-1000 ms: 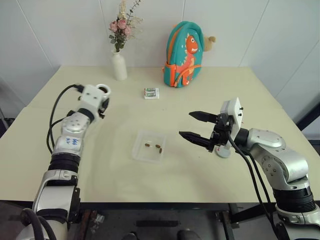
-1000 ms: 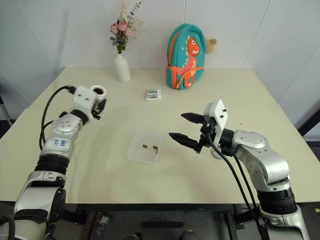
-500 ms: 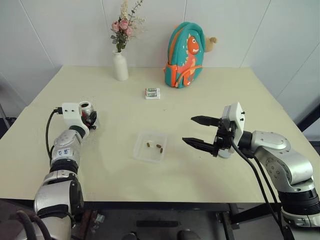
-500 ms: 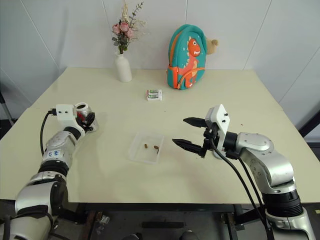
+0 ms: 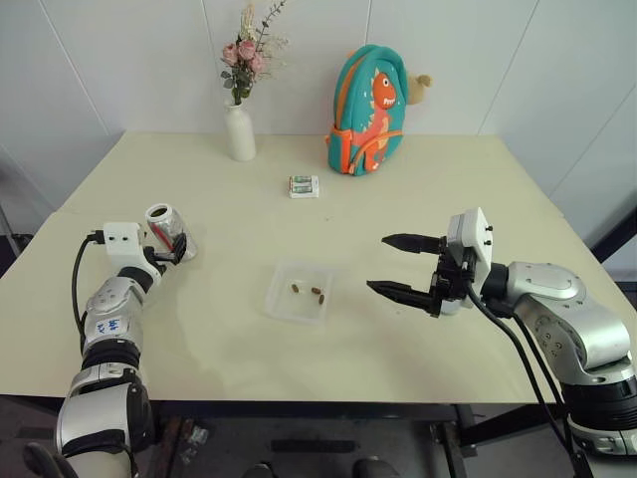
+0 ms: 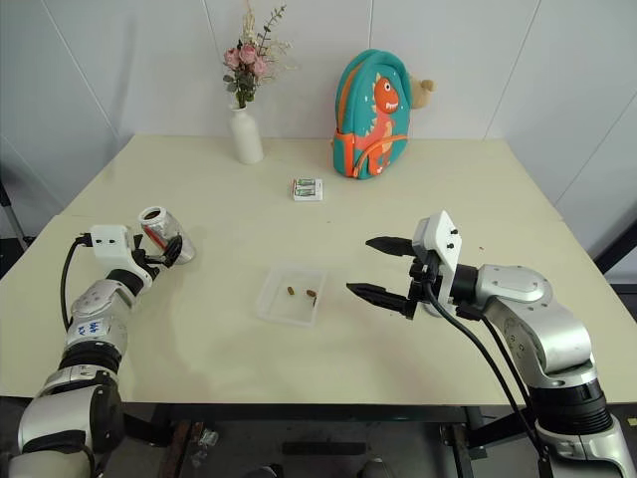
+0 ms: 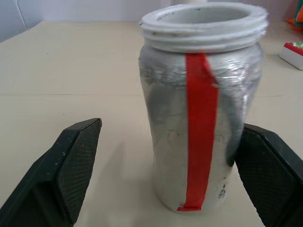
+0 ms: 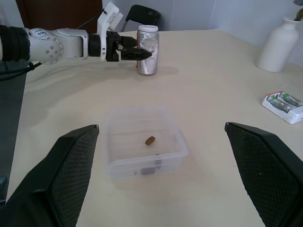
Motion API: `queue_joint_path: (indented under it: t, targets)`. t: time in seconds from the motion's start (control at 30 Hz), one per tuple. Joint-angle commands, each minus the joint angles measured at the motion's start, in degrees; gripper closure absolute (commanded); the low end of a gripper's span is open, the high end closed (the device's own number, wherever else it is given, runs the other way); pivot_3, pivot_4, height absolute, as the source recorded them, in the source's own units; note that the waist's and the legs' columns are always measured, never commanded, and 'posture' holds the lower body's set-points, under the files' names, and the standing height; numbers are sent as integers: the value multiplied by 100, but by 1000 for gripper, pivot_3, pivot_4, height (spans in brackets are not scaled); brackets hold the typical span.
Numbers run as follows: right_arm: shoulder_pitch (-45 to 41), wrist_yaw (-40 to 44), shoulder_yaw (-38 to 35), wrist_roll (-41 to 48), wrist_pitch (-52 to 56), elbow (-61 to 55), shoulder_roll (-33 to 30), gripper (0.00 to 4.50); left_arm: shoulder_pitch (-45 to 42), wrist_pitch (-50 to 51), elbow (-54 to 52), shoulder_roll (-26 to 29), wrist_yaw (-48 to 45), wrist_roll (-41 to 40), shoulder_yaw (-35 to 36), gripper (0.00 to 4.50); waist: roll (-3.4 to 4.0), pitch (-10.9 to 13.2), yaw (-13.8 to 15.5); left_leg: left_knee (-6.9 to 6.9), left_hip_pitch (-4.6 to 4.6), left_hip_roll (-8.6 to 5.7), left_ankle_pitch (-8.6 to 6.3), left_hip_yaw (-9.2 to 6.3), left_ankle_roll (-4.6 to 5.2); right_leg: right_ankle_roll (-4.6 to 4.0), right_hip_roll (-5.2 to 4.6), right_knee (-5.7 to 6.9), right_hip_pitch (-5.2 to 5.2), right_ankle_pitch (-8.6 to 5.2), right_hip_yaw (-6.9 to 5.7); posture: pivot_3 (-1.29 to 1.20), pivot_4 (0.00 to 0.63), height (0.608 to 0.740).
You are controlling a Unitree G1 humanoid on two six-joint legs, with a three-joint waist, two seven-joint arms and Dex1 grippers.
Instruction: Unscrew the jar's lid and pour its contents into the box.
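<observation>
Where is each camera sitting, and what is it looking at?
Left and right eye views: on the head, looking down over the table; both arms show.
Left wrist view: on the left wrist, facing the jar, upright and lidless between its open tool's fingers.
Right wrist view: on the right wrist, looking past its open tool at the box.
Shared: the right wrist view and the eye views all show jar and box.

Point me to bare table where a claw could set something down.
Free: the wide strip between the box and the packet, and the near edge in front of the box. Crowded: the left side, where the left claw flanks the jar.
</observation>
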Motion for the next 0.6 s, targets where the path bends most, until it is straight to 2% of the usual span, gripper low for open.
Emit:
queue_joint_path:
  t: [0.03, 0.27, 0.47, 0.57, 0.6]
  targets:
    - [6, 248, -49, -129, -340, 13, -151, 0, 591, 460, -1286, 293, -171, -239, 142, 39, 0, 0, -34, -1, 0, 1, -1, 0, -2, 0, 0, -1, 0, 0, 0, 0, 150, 740]
    - [-12, 502, 3, -291, -563, 206, -209, 0, 2051, 1579, -3615, 471, -377, -737, 472, 39, -1, 0, -19, 10, 4, 4, -1, 0, -2, -6, -1, 5, 6, 0, -1, 0, 150, 740]
    - [-57, 783, 31, -418, -794, 473, -249, 0, 3525, 1046, -4795, 1193, -1278, -388, 466, 39, -3, -2, -104, 1, 12, 9, -3, 1, -3, -26, -1, -12, 12, -5, -4, 0, 150, 740]
    - [-96, 928, -19, -511, -1066, 651, -270, 0, 3704, 475, -4987, 1517, -2044, -429, 305, 39, -4, -2, -93, -7, 12, 10, -3, 3, -3, -67, -2, -34, 15, -22, -4, 0, 150, 740]
    - [-77, 1000, -35, -538, -1175, 675, -290, 0, 3725, 418, -5042, 1607, -2323, -524, 264, 39, -4, -2, -84, -6, 10, 10, -3, 4, -3, -104, -3, -44, 15, -39, -4, 0, 150, 740]
